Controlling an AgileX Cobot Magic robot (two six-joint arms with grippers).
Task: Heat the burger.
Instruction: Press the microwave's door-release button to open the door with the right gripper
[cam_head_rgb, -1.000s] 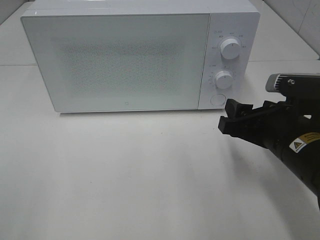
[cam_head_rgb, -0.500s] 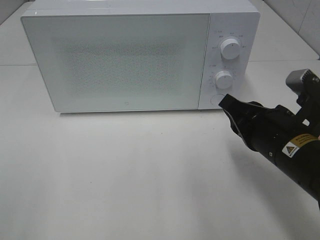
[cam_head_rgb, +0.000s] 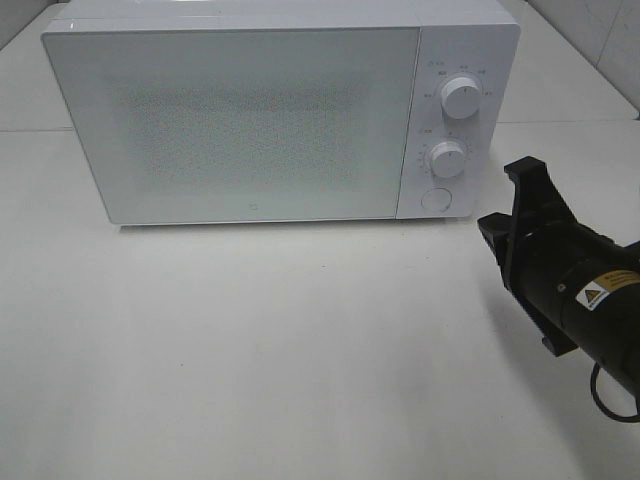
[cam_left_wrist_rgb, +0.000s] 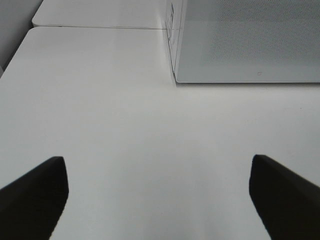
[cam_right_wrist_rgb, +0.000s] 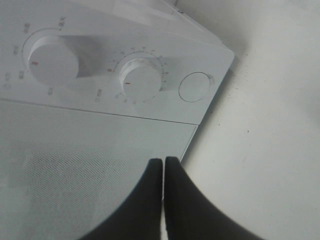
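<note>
after clamping the right gripper (cam_right_wrist_rgb: 163, 161) fully shut on nothing, backed it away from the round button (cam_head_rgb: 435, 199) toward 4 o'clock and rolled it over. a second ago had it spread wide just off 4 o'clock of that button; half a second ago had it narrowed to a point right beside the button. now hanging near the front corner of the microwave (cam_head_rgb: 490, 50), apart from the panel. can't confirm any touch on the button. still seeing the door (cam_head_rgb: 240, 120) flat shut, with upper knob (cam_head_rgb: 460, 97) and lower knob (cam_head_rgb: 448, 158) untouched by either arm. keeping the left gripper (cam_left_wrist_rgb: 157, 160) released, spread wide above bare table (cam_head_rgb: 300, 350) off toward 8 o'clock of the microwave, holding nothing. no sight of the burger anywhere: not on the table, and hidden if behind the frosted door. probably a poke at the door release just tried; no sign of heating begun. next, likely: press the button squarely, or, given a burger already inside, set the knobs.
</note>
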